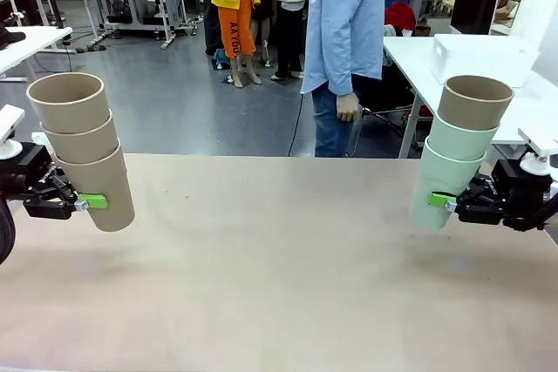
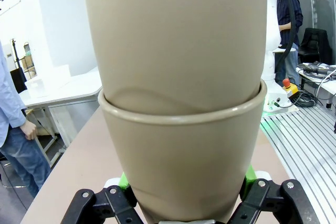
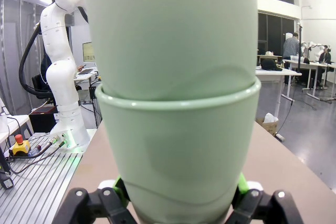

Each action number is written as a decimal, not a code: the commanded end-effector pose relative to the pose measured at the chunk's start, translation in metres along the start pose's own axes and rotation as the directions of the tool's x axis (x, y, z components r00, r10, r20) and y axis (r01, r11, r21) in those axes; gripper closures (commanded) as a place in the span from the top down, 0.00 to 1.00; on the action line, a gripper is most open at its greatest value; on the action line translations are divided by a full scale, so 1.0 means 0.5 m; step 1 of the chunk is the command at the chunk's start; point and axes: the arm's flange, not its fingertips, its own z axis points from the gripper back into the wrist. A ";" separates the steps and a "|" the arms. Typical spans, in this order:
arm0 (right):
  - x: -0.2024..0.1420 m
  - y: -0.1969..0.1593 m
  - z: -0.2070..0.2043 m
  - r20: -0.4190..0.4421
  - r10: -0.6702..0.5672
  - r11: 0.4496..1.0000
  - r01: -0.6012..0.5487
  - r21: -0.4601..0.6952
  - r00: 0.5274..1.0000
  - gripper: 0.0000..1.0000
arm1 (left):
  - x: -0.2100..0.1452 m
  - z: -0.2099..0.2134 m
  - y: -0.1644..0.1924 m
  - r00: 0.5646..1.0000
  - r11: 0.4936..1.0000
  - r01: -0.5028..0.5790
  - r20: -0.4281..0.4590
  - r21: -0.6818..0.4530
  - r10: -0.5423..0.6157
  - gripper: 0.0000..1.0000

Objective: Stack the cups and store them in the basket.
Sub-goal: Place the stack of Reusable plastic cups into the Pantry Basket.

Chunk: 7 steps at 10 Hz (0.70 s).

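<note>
- Left wrist view: left gripper point(image 2: 186, 181) clamped on the lowest cup of the tan stack point(image 2: 181, 77), green pads point(image 2: 124, 181) pressing on either side.
- Right wrist view: right gripper point(image 3: 178, 184) clamped the same way on the bottom cup of the mint stack point(image 3: 178, 145).
- Front view: both stacks held near upright over the table point(image 1: 279, 285), well apart. Three tan cups at left; two mint cups at right, with a tan cup point(image 1: 475, 100) nested on top.

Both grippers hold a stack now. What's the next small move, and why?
Probably bring the right gripper toward the middle, raising its mint stack above the tan stack in the left gripper. Both grippers are shut on their stacks, held far apart at opposite sides of the table, and the tan stack's top cup is open, so the two could nest.
</note>
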 end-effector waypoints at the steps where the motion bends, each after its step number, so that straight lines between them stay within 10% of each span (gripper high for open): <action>1: 0.009 0.000 0.001 0.001 0.011 1.000 -0.011 -0.001 1.000 0.85 | 0.012 -0.003 -0.005 1.000 1.000 0.011 0.005 0.000 -0.011 0.85; 7: 0.009 0.000 0.001 0.001 0.011 1.000 -0.011 -0.001 1.000 0.85 | 0.012 -0.003 -0.005 1.000 1.000 0.011 0.005 0.000 -0.011 0.85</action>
